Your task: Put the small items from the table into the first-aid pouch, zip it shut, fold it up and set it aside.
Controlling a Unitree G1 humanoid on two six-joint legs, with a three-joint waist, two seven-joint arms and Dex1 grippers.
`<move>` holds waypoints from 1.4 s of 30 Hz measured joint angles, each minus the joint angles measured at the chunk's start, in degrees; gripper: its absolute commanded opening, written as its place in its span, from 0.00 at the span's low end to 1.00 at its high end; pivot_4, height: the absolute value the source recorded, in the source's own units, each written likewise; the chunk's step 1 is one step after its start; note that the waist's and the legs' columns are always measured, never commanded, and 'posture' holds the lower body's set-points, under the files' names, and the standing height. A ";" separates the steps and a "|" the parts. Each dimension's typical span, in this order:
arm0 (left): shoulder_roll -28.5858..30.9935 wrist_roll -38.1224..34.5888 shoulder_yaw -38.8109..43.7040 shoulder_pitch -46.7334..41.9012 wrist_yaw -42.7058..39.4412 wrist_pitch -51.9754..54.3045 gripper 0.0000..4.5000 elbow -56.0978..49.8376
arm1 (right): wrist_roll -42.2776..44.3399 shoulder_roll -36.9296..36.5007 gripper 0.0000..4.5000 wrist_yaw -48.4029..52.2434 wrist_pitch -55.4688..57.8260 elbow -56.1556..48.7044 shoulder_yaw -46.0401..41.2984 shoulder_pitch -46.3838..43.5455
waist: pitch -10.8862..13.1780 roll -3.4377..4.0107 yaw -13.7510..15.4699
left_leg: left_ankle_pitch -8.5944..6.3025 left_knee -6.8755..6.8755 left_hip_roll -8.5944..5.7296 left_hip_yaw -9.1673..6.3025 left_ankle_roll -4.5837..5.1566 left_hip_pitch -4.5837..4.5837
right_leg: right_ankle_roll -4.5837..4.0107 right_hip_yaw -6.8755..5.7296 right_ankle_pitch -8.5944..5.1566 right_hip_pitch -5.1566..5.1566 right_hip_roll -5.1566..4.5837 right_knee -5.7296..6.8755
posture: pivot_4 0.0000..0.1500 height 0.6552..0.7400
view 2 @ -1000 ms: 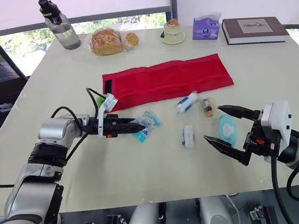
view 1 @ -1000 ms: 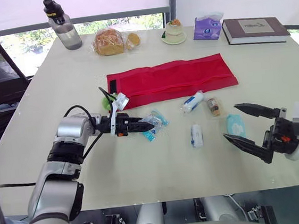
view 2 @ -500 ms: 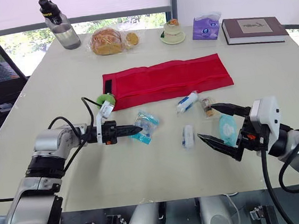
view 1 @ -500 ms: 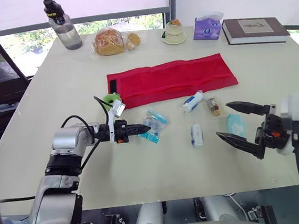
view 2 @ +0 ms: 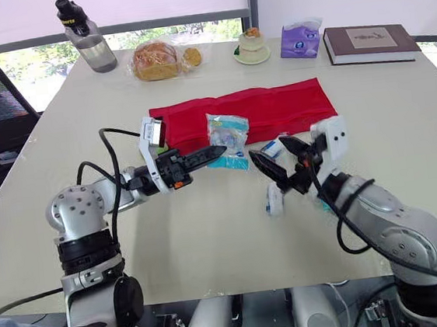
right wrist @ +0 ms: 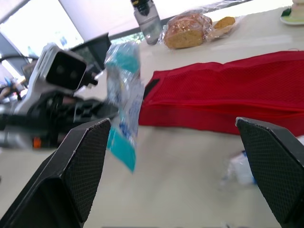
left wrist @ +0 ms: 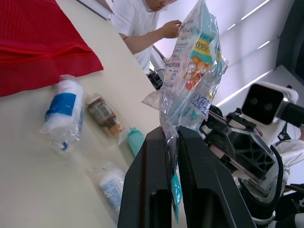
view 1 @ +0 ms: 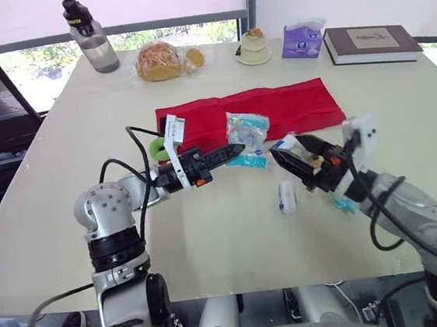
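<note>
**Head views.** The left hand is clamped on the left edge of a clear packet. It holds the packet off the table, just in front of the red first-aid pouch, which lies flat and unfolded. The right hand has its fingers apart and holds nothing. It sits low over the loose items, near the left hand. A white sachet lies apart from the others, nearer the robot. A green object sits at the pouch's left end. It may be a further item, but I cannot identify it.

**Left wrist view.** The two fingers pinch only a thin margin of the packet. On the table lie a wrapped tube, a brown vial just beside it, and a teal sachet. A person is beyond the table.

**Right wrist view.** The fingers stand wide apart, with the packet and pouch ahead. A water bottle and bagged bread stand at the far edge.

**Risks.**
- The narrow grip could let the packet slip or swing free in transit.
- No open mouth is visible on the pouch, so the packet may land on top of it rather than inside.
- The hands are close together, and contact could dislodge the packet or scatter the tube and vial.

**Count.**
- Pouch: one.
- Small items confirmed: five, one held and four on the table. None is judged to be inside the pouch yet.
</note>
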 measured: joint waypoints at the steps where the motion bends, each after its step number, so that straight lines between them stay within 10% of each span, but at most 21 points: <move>1: -0.46 -0.74 0.63 0.00 1.17 0.50 0.01 -0.28 | 1.31 0.59 1.00 -0.93 0.42 0.25 0.03 -0.61 | 0.00 0.00 0.05 | 0.00 0.00 0.00 0.02 0.00 -0.01 | 0.00 0.00 0.00 0.00 0.01 0.00 | 1.00 1.00; 7: -1.09 -4.63 1.61 0.03 5.69 1.17 0.01 -0.57 | 4.61 2.37 1.00 -3.92 2.12 1.30 1.76 -3.25 | 0.00 0.00 0.07 | 0.00 0.00 -0.03 0.14 0.00 -0.02 | 0.00 0.05 0.00 0.00 0.00 -0.06 | 1.00 1.00; 17: -1.90 -9.06 1.00 0.45 9.55 0.85 0.00 -0.66 | 5.59 3.80 0.01 -6.13 2.15 1.63 3.03 -4.34 | 0.00 0.00 0.03 | 0.00 -0.06 -0.02 0.16 0.00 -0.02 | -0.01 0.07 0.00 -0.03 0.05 -0.08 | 1.00 1.00; 32: 0.79 -11.46 -1.26 0.65 10.05 -1.08 0.00 -0.36 | 6.03 3.77 0.00 -6.49 2.21 1.85 3.19 -4.75 | 0.00 0.00 0.00 | 0.00 -0.19 -0.02 0.17 0.00 -0.19 | -0.01 0.19 0.00 -0.32 0.06 -0.08 | 1.00 1.00; 42: 10.07 -7.87 -4.47 3.02 3.76 -9.15 0.99 -0.38 | 6.10 2.09 0.00 -6.20 2.19 2.99 2.56 -4.78 | 0.00 0.00 -0.15 | 0.00 -0.43 -0.02 0.24 0.00 -0.19 | -0.03 0.30 -0.01 -0.52 0.08 -0.10 | 1.00 1.00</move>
